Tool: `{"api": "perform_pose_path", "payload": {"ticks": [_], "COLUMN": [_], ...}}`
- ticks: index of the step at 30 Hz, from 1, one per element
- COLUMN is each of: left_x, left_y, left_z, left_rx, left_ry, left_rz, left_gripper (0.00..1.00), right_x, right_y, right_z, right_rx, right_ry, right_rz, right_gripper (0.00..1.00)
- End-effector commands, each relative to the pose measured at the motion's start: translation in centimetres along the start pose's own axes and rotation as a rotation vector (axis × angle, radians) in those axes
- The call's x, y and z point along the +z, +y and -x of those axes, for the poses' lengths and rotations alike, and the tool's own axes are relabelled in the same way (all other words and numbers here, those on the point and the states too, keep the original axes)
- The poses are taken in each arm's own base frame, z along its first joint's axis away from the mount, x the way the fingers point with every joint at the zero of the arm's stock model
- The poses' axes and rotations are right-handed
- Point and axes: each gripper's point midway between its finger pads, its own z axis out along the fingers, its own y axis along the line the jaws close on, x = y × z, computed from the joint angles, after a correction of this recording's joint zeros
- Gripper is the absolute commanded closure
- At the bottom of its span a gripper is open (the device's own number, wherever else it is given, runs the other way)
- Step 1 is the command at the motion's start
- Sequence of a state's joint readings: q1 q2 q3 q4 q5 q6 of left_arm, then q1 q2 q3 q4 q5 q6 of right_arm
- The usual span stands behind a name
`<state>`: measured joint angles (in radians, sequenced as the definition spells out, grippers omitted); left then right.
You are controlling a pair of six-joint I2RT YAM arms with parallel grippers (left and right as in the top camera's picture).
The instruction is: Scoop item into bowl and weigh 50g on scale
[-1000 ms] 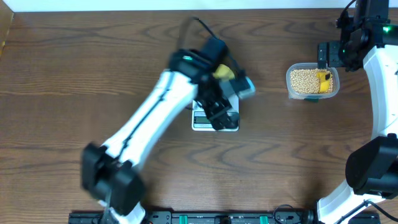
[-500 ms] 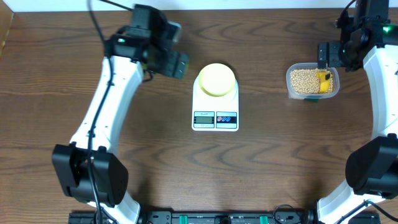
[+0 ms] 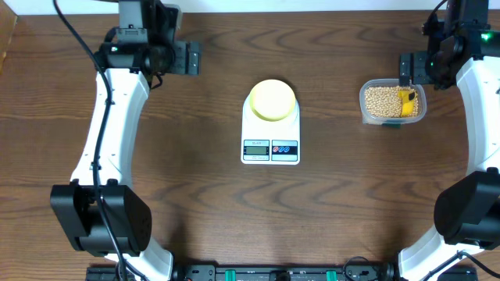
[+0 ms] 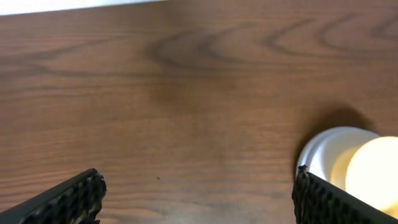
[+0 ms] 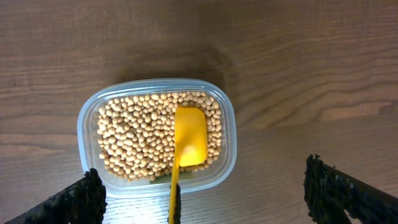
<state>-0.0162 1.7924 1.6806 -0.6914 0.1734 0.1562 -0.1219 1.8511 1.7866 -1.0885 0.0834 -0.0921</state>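
Overhead: scale is sat near table centre, display + red/blue btns at its 6 o'clock end. Bowl is placed on the scale's 12 o'clock end, upright, and covers most of the platform width.

Item = beans, held in a clear tub at 3 o'clock of the scale, well apart from it. A loose layer is formed across the tub floor. A yellow scoop is laid in the tub, on its 3 o'clock side.

R wrist view: the scoop blade is rested on the beans near tub centre, and the handle is run toward 6 o'clock over the tub rim. Both R fingers are seen spread wide at the bottom corners, with nothing between them but the tub below.

Right gripper is parked at 12–1 o'clock of the tub, just beside its rim in overhead. Its jaws are released and nothing is grasped.

Left gripper is held at approx 10 o'clock of the scale, near the table's far edge, well apart from the bowl. L wrist view: fingers are spread wide, released, with only bare wood between them. Bowl and scale edge are caught at 4 o'clock of that view, partly hidden by the R-side finger.
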Motion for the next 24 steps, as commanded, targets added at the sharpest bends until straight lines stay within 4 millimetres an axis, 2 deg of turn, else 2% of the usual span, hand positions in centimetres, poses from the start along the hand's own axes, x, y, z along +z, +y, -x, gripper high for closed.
{"api": "perform_pose_path", "payload": {"ticks": [1,6,10,18,24], "left_x": [0.3,0.4,0.4,-0.7,-1.0], "left_y": [1.3,2.1,1.0,-6.0,-11.9], "left_z": [-0.1,0.1,-1.0,-6.6,-13.7], "left_rx": [0.008,0.007,-0.007,-0.031,0.039], "left_ry": [0.001,-0.008,0.036,0.27,0.52], "left_rz": [0.034,0.073,0.023,-0.277,-0.38], "left_gripper": [0.02,0.02,0.02,0.02,0.02], "right_x": [-0.5,-0.5,-0.5,-0.5,-0.5], "right_y": [0.0,0.0,0.0,0.0,0.0], "right_z": [0.3,0.3,0.3,0.3,0.3], "right_rx": [-0.002,-0.002,-0.002,-0.002,-0.002], "right_ry": [-0.013,-0.013,-0.013,-0.013,-0.013], "right_rz": [-0.007,-0.007,-0.007,-0.007,-0.007], "right_gripper": [0.01,0.01,0.01,0.01,0.01]}}
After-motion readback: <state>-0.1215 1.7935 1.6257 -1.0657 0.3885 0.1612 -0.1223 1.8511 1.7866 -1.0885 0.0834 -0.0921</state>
